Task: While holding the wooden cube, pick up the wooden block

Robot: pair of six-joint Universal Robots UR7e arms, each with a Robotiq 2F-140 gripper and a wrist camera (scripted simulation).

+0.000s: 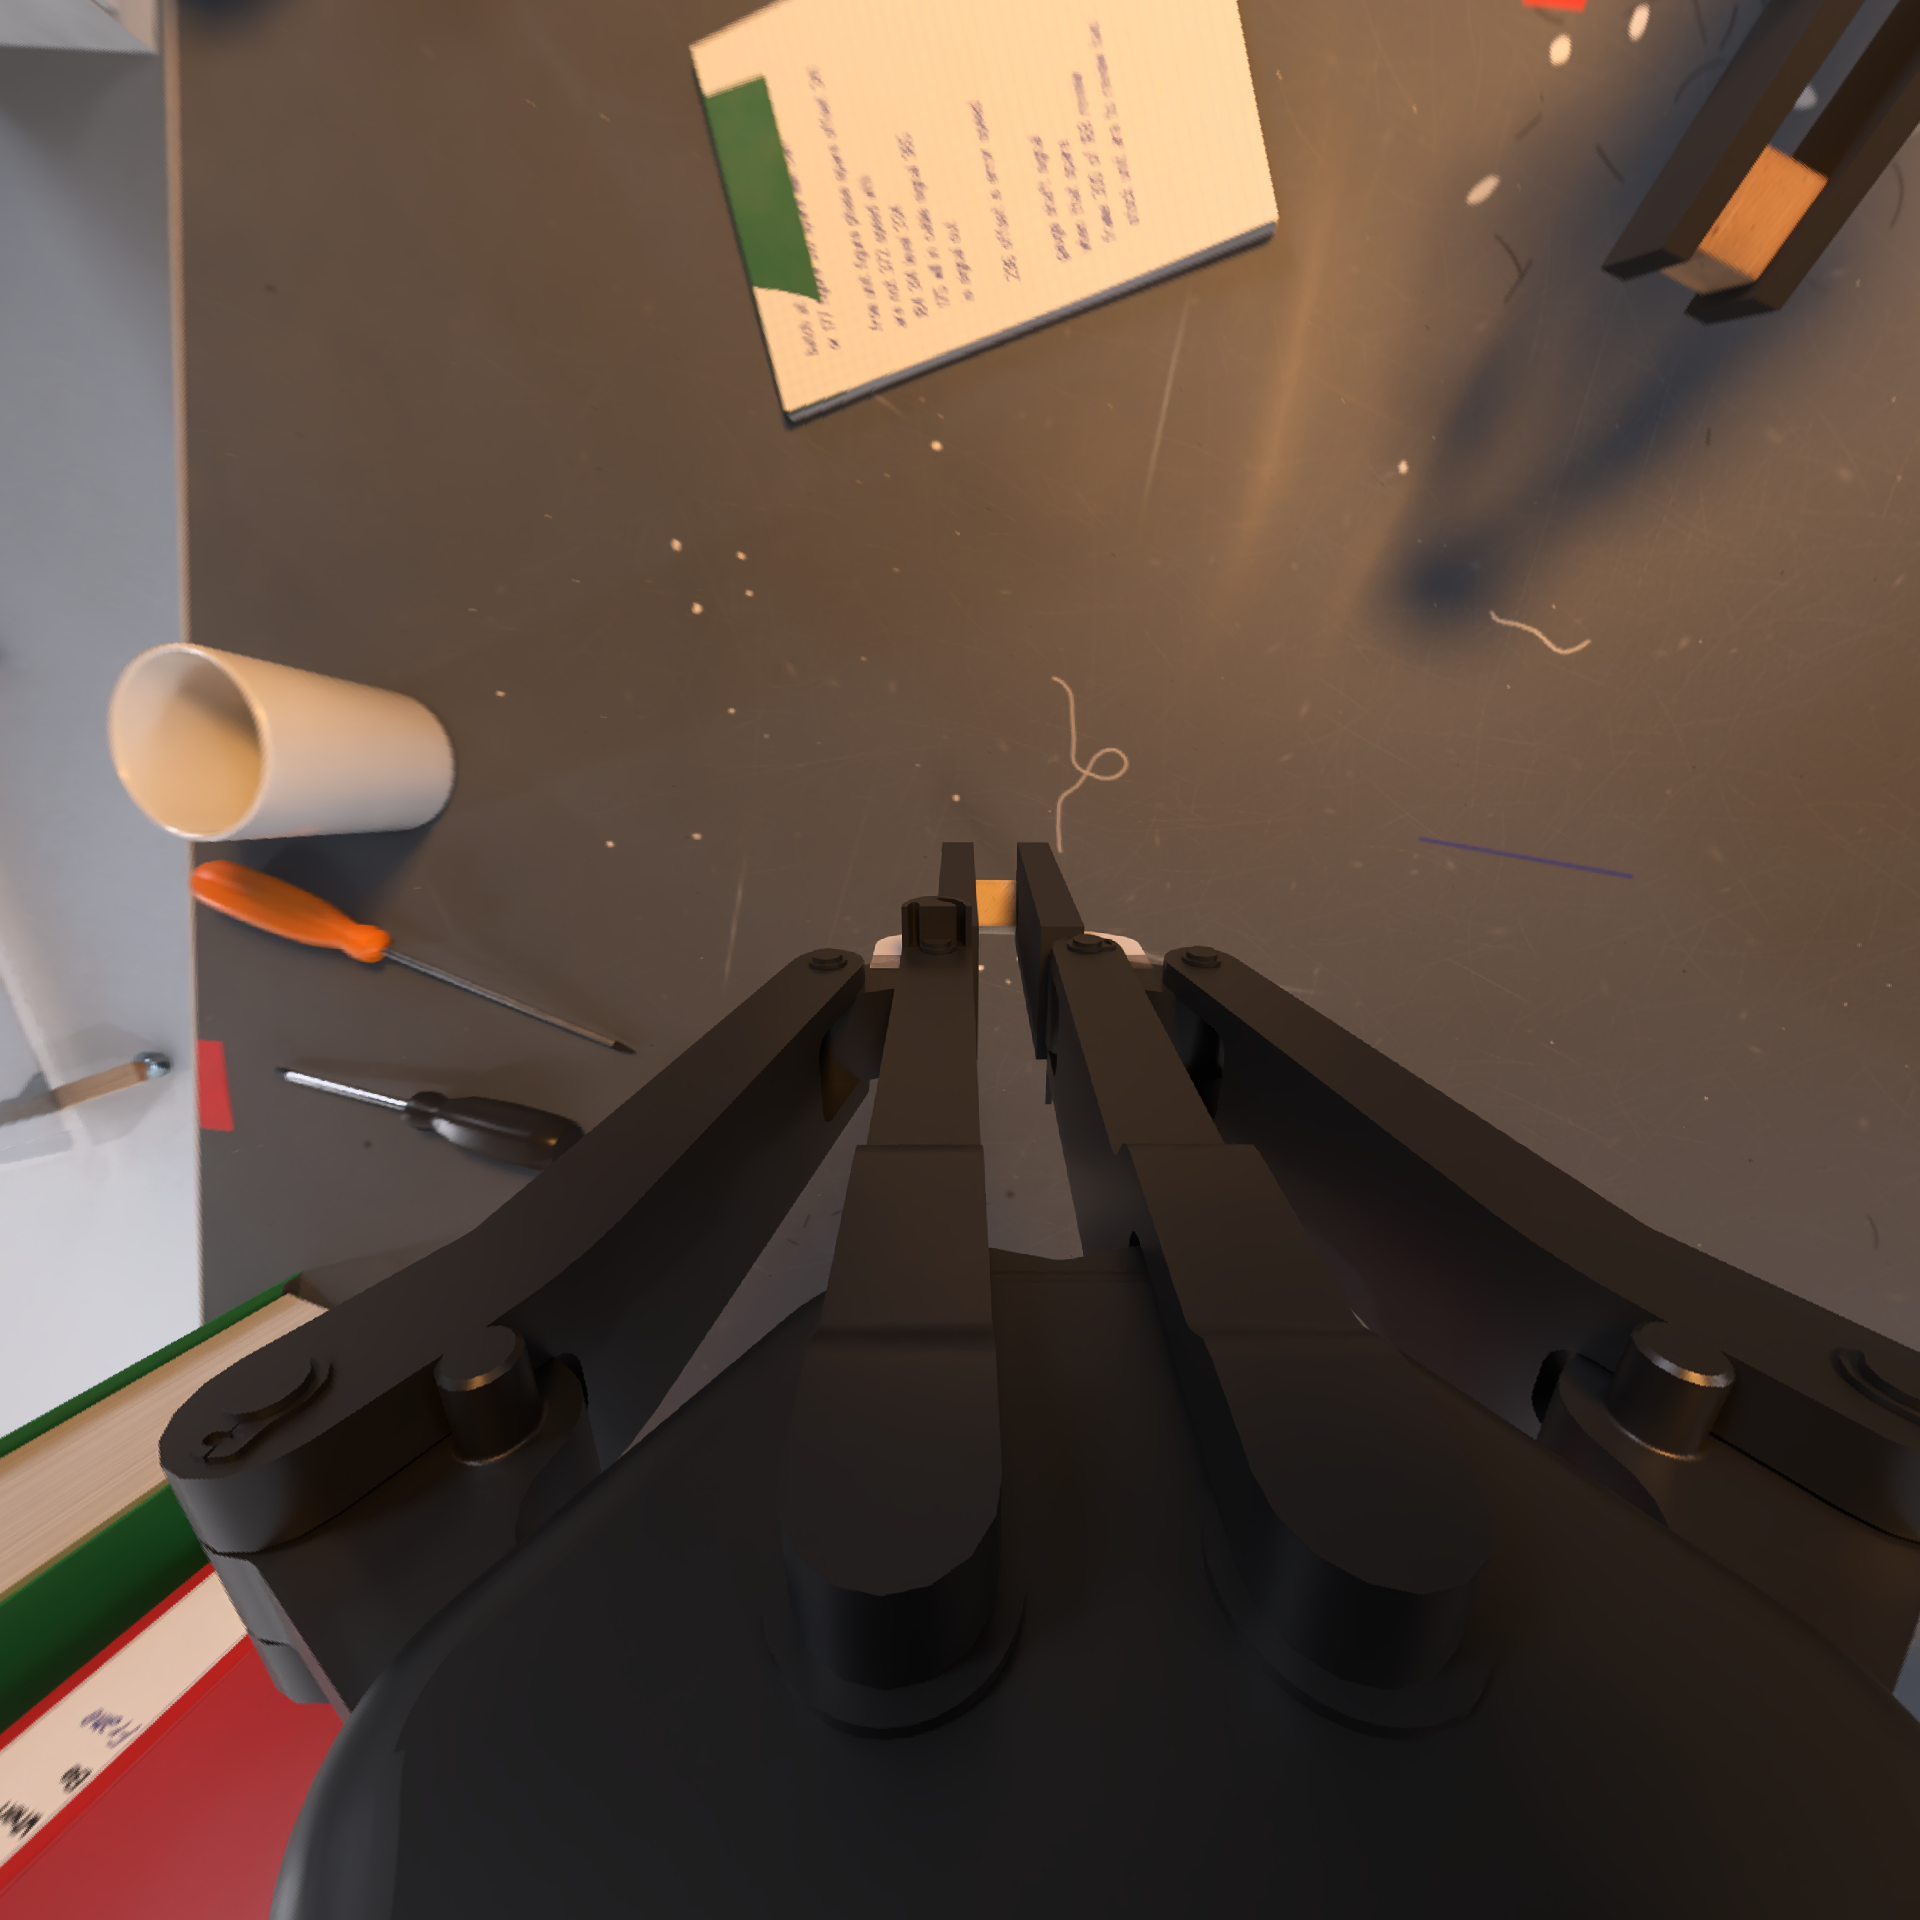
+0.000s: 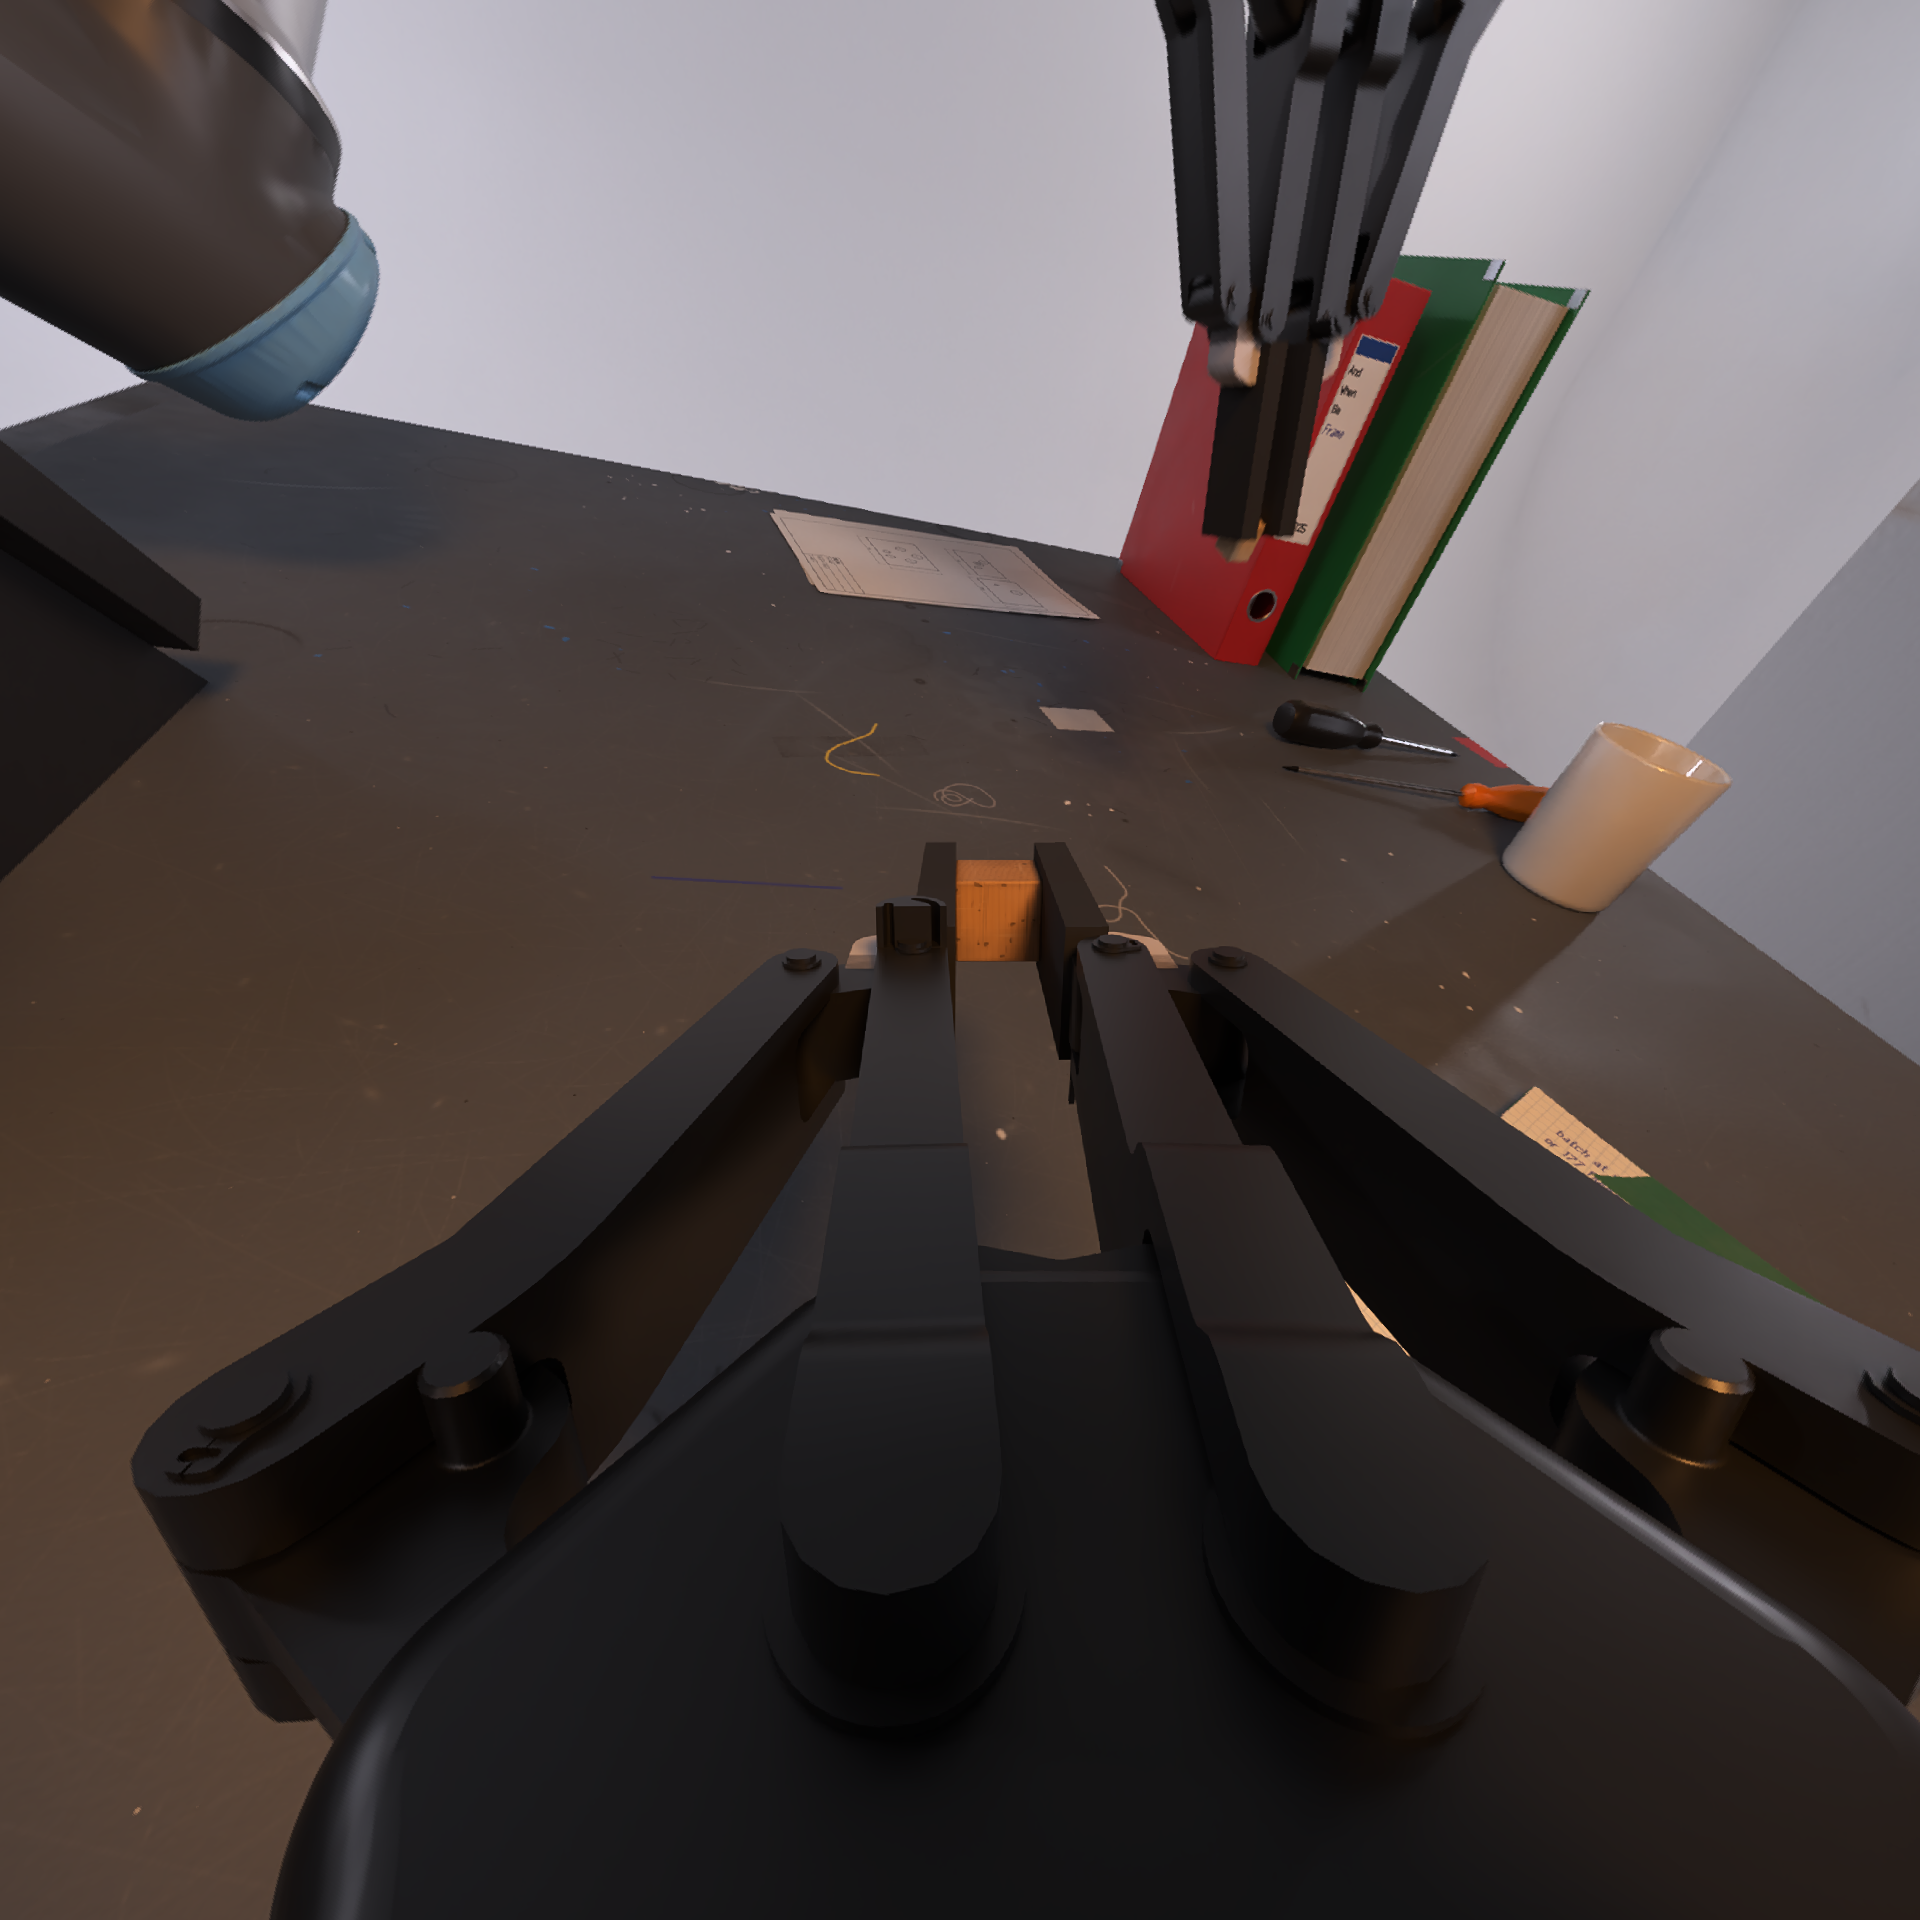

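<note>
My left gripper [image 1: 995, 862] is shut on a narrow wooden block [image 1: 995, 902] and holds it above the dark table [image 1: 468, 436], pointing down. My right gripper [image 2: 995, 857] is shut on a wooden cube [image 2: 995, 912], low over the table. The right gripper [image 1: 1688, 281] with the cube [image 1: 1761, 213] also shows at the top right of the left wrist view. The left gripper [image 2: 1247, 535] hangs at the upper right of the right wrist view, with a sliver of the block [image 2: 1238, 548] at its tips.
A notepad [image 1: 987, 197], a white cup [image 1: 281, 743], an orange screwdriver [image 1: 301, 914] and a black screwdriver [image 1: 488, 1122] lie near the table edge. A red binder [image 2: 1195, 603], a green book [image 2: 1434, 468] and a drawing sheet [image 2: 925, 566] stand farther back.
</note>
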